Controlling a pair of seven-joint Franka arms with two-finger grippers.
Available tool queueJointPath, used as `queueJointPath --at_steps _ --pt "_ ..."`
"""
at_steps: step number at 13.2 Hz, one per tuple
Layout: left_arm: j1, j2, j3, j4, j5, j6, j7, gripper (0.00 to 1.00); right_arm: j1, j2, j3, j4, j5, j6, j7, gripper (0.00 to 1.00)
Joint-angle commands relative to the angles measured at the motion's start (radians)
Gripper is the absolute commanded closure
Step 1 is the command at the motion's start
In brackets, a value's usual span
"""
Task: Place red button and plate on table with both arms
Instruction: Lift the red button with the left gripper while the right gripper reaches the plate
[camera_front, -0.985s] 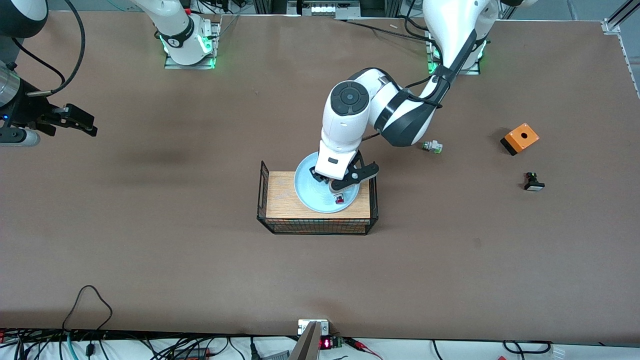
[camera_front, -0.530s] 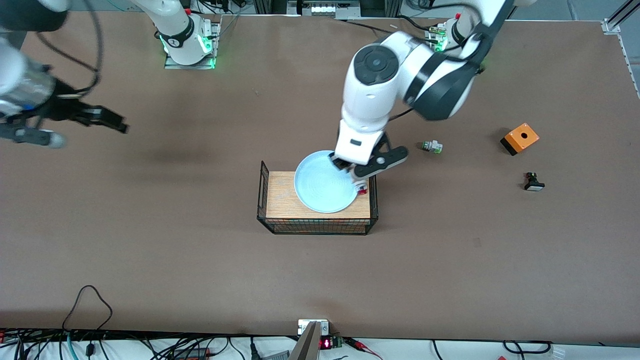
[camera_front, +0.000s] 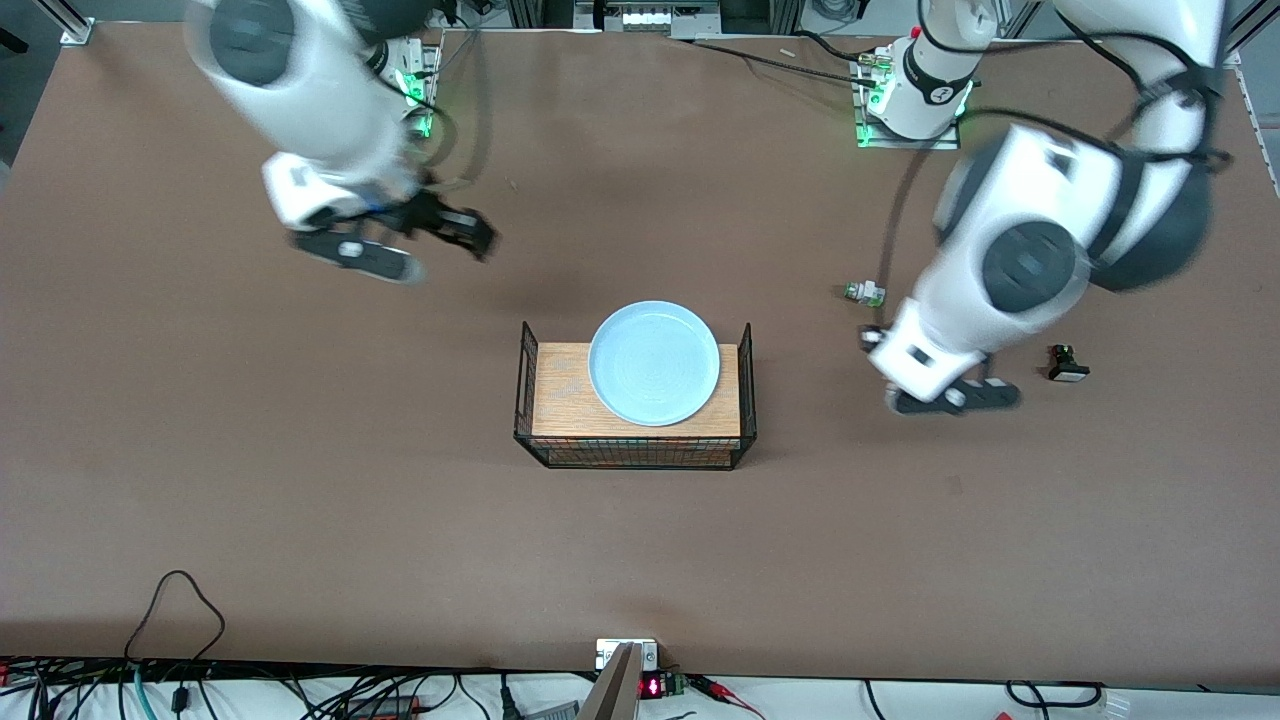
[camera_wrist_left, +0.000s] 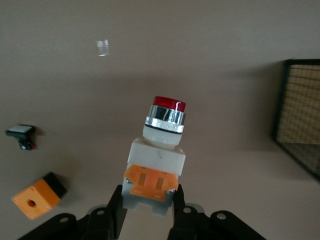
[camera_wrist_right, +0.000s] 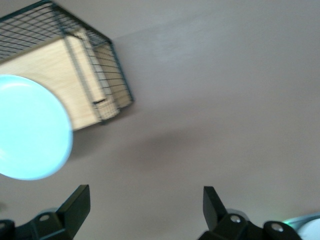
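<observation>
The pale blue plate (camera_front: 654, 363) lies on the wood-topped wire stand (camera_front: 560, 400) in the middle of the brown table (camera_front: 300, 500). My left gripper (camera_front: 925, 385) hangs over bare table between the stand and a black part with a white cap. It hides the red button in the front view. In the left wrist view the left gripper (camera_wrist_left: 148, 200) is shut on the red button (camera_wrist_left: 157, 160), gripping its white base, red tip pointing away. My right gripper (camera_front: 462, 228) is open and empty over bare table. In the right wrist view the right gripper (camera_wrist_right: 145, 205) shows the plate (camera_wrist_right: 27, 130) off to one side.
A white part with a green tip (camera_front: 863, 293) and the black part with a white cap (camera_front: 1067, 363) lie toward the left arm's end. An orange box (camera_wrist_left: 37, 196) shows in the left wrist view. The stand has raised wire ends (camera_front: 745, 350).
My left gripper lifted the red button off the plate and carried it toward the left arm's end. My right arm swung in from the table's edge toward the stand. The plate stayed.
</observation>
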Motion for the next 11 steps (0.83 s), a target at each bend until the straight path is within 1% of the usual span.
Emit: queueJointPath --at_steps 1,2,4,6,7,8,9,10,11 --pt "0.130 0.044 -0.020 -0.052 0.019 0.065 0.201 0.83 0.079 0.142 -0.013 0.091 0.005 0.140 0.251 0.00" --pt "0.156 0.048 -0.018 -0.117 0.019 0.130 0.234 0.83 0.088 0.176 -0.013 0.091 0.006 0.211 0.317 0.00" --pt "0.195 0.048 -0.018 -0.289 0.023 0.303 0.243 0.83 0.093 0.242 -0.013 0.091 0.006 0.329 0.438 0.00" --pt "0.223 0.066 -0.017 -0.439 0.023 0.530 0.244 0.82 0.094 0.294 -0.013 0.091 0.006 0.383 0.510 0.00" --pt "0.229 0.102 -0.015 -0.473 0.026 0.622 0.253 0.82 0.102 0.311 -0.013 0.091 0.006 0.393 0.532 0.00" --pt "0.258 0.144 -0.014 -0.490 0.026 0.704 0.291 0.82 0.114 0.325 -0.013 0.091 0.006 0.409 0.546 0.00" --pt "0.266 0.153 -0.014 -0.497 0.026 0.729 0.305 0.80 0.123 0.336 -0.013 0.085 0.005 0.432 0.561 0.00" --pt "0.264 0.146 -0.015 -0.498 0.026 0.722 0.306 0.72 0.139 0.345 -0.013 0.083 0.005 0.445 0.576 0.00" --pt "0.263 0.143 -0.020 -0.494 0.026 0.694 0.306 0.38 0.145 0.350 -0.013 0.083 0.005 0.446 0.589 0.00"
